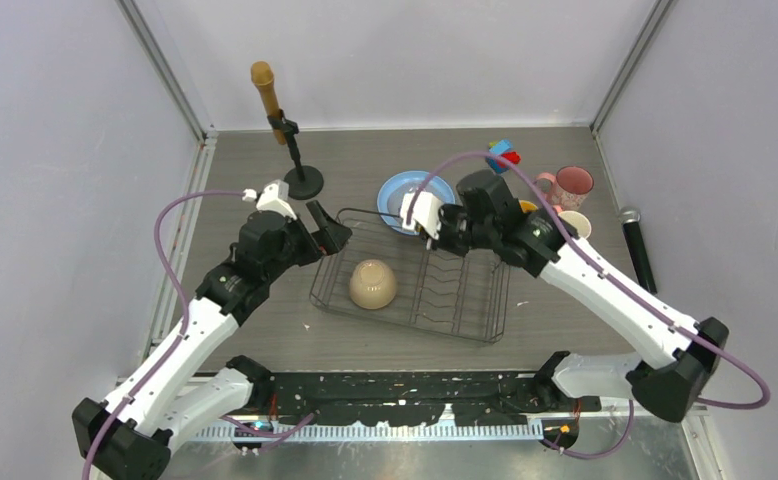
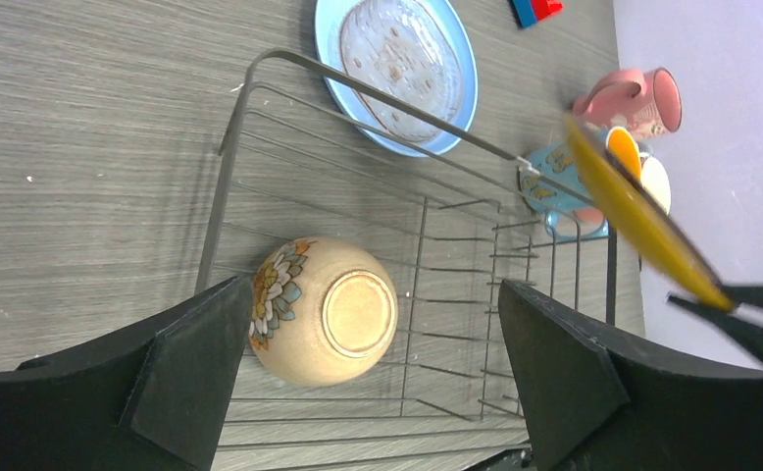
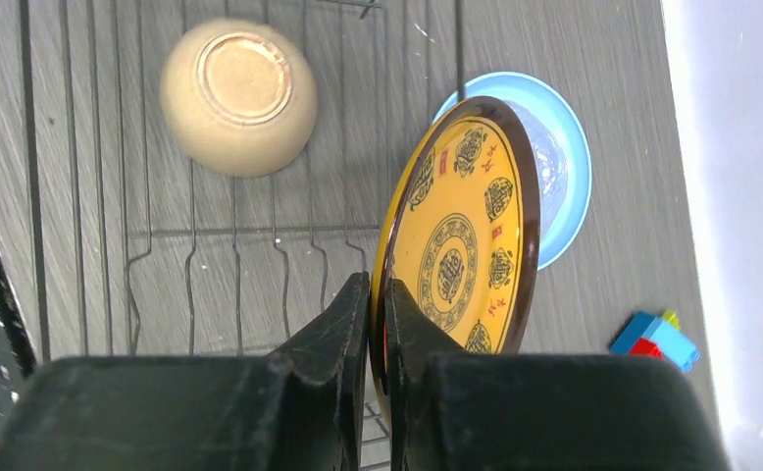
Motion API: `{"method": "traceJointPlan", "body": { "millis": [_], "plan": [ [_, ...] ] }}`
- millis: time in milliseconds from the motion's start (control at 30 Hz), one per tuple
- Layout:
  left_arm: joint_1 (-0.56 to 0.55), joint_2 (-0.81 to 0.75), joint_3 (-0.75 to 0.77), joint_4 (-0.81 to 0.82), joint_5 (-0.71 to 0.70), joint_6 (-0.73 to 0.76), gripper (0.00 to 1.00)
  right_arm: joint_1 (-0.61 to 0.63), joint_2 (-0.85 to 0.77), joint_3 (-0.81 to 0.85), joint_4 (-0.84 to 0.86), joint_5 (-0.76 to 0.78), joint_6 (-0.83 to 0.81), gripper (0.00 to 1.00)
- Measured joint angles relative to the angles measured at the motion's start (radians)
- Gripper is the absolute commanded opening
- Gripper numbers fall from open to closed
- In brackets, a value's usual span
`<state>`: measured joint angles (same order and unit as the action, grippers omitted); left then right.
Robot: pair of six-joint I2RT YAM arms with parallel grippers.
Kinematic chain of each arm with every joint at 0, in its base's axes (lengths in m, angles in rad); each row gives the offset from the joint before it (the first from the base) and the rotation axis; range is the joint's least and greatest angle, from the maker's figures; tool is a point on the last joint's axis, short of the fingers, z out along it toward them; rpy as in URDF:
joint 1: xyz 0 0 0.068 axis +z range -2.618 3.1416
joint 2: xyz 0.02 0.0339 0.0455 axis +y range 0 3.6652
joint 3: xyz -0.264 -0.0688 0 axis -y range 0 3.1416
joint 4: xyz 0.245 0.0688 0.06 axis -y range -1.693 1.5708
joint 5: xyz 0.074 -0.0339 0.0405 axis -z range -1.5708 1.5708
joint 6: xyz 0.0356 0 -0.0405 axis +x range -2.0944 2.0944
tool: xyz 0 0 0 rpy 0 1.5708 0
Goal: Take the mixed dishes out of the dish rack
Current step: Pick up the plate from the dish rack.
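Black fingers of the right gripper point(image 3: 378, 287) were pressed together on the rim of the yellow patterned plate point(image 3: 461, 265), one on each face, holding it on edge. Seen from the right wrist, the plate hung over the far side of the dish rack point(image 1: 405, 322), its outer edge overlapping the light-blue plate point(image 3: 561, 186), which lay flat on the table just behind the rack. Whether the two plates touched could not be told.

The left gripper point(image 1: 330, 225) hovered at the rack's left end with its fingers spread wide and empty. Between them, in the left wrist view, sat the beige bowl point(image 2: 324, 312), upside down on the rack's wires with its foot ring uppermost and a flower motif on its side. A pink mug point(image 1: 568, 185) and a blue mug point(image 2: 559, 191) stood near the rack's far right corner, close to a toy block point(image 1: 503, 153).

By its look, the yellow plate was glazed ceramic: stiff, smooth, breakable and moderately heavy. A rim pinch would probably let it swing or slip, so it should be lowered slowly. The bowl's round wall offered little purchase. Its foot ring, or its rim once tipped, seemed the better hold.
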<state>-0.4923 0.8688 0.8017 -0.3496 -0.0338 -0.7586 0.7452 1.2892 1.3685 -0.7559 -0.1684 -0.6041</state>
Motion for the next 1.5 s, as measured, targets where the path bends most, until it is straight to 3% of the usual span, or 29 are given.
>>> {"method": "traceJointPlan", "body": {
  "millis": [133,267,433,733,800,900,1067,1267,1367,1433,1500],
  "plan": [
    [0.0,0.014,0.01,0.007,-0.027,-0.065,1.0,0.018,-0.106,-0.172,0.103,-0.043,-0.165,0.01],
    [0.001,0.039,0.023,0.069,-0.011,-0.104,0.99,0.063,-0.083,-0.168,0.129,-0.039,-0.278,0.01],
    [0.006,0.143,0.094,0.114,0.04,-0.147,0.88,0.163,-0.043,-0.198,0.2,0.022,-0.383,0.01],
    [0.009,0.269,0.124,0.141,0.117,-0.198,0.79,0.277,-0.041,-0.296,0.349,0.145,-0.471,0.01],
    [0.009,0.27,0.124,0.149,0.127,-0.208,0.73,0.294,-0.041,-0.316,0.383,0.179,-0.483,0.01],
    [0.009,0.27,0.124,0.17,0.143,-0.216,0.54,0.314,-0.041,-0.341,0.418,0.219,-0.497,0.01],
    [0.016,0.283,0.124,0.189,0.171,-0.223,0.51,0.327,-0.047,-0.367,0.479,0.252,-0.508,0.01],
    [0.014,0.299,0.124,0.19,0.203,-0.225,0.39,0.327,-0.057,-0.381,0.528,0.274,-0.524,0.01],
    [0.014,0.307,0.124,0.189,0.214,-0.223,0.2,0.327,-0.069,-0.386,0.539,0.275,-0.528,0.01],
    [0.014,0.313,0.124,0.193,0.221,-0.226,0.02,0.327,-0.077,-0.388,0.543,0.274,-0.528,0.01],
    [0.014,0.315,0.126,0.206,0.23,-0.233,0.0,0.327,-0.081,-0.396,0.542,0.277,-0.518,0.06]
  ]
}}
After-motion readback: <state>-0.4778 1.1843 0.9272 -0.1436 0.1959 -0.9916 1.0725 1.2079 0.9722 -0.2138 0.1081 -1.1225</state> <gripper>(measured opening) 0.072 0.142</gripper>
